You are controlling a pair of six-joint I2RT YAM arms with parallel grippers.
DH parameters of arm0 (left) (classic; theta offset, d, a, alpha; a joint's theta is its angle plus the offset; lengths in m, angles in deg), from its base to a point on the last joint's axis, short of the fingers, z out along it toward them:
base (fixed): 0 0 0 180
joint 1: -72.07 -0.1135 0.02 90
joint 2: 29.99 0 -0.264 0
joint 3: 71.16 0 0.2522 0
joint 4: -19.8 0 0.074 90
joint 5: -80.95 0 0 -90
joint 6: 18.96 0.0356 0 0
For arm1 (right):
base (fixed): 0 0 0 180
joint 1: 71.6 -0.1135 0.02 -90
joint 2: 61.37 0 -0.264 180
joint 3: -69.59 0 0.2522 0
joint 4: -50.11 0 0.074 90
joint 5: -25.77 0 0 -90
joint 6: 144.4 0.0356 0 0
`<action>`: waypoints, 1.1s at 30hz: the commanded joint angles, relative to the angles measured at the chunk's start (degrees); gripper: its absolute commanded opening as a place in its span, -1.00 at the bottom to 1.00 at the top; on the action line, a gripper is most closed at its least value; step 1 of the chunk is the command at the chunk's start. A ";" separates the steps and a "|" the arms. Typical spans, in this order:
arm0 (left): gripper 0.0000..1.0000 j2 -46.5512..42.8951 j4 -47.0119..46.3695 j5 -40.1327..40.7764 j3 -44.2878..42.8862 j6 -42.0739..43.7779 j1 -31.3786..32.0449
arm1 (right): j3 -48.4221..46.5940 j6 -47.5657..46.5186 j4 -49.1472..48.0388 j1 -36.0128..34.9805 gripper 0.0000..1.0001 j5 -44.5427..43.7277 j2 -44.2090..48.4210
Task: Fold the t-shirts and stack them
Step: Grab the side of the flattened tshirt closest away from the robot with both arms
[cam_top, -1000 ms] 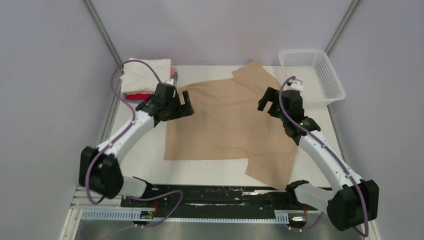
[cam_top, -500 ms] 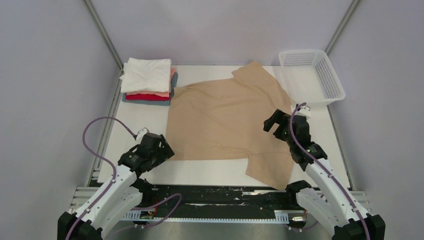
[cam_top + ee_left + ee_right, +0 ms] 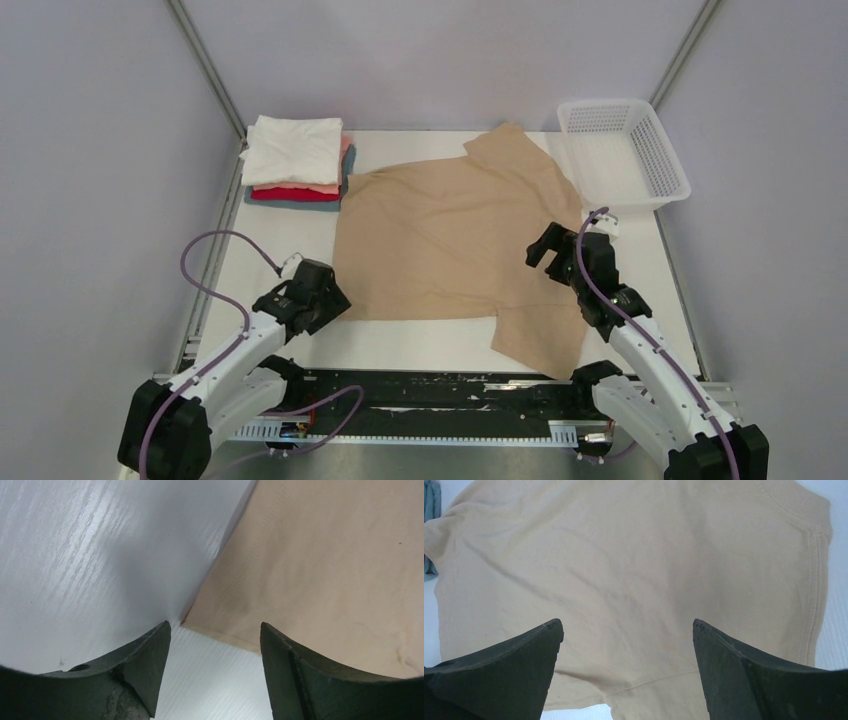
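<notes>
A tan t-shirt point(image 3: 450, 235) lies spread flat across the middle of the table, one sleeve at the far side and one at the near right. A stack of folded shirts point(image 3: 295, 165), white on top over pink, red and blue-grey, sits at the far left. My left gripper point(image 3: 328, 303) is open and empty, low at the shirt's near left corner point(image 3: 187, 622). My right gripper point(image 3: 545, 245) is open and empty, above the shirt's right side point(image 3: 634, 580) near the sleeve seam.
A white mesh basket point(image 3: 622, 150) stands at the far right corner. The table's near edge with the black rail point(image 3: 420, 385) runs just below the shirt. Grey walls enclose the left and right sides.
A second ago my left gripper was far out by the shirt stack; it has pulled back to the shirt's near left corner. My right gripper has drawn nearer along the shirt's right side.
</notes>
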 commanded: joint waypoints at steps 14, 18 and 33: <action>-1.00 7.55 -9.56 -1.52 1.48 -0.01 -0.09 | -0.56 0.51 0.88 0.02 1.00 -0.68 -0.15; -1.00 5.13 -10.30 1.62 1.98 0.34 -0.12 | -2.22 -0.05 7.51 0.01 1.00 0.84 -0.37; -1.00 -2.20 -9.29 6.69 3.06 -0.59 -0.13 | -5.32 18.62 41.89 -15.52 0.60 5.90 -7.71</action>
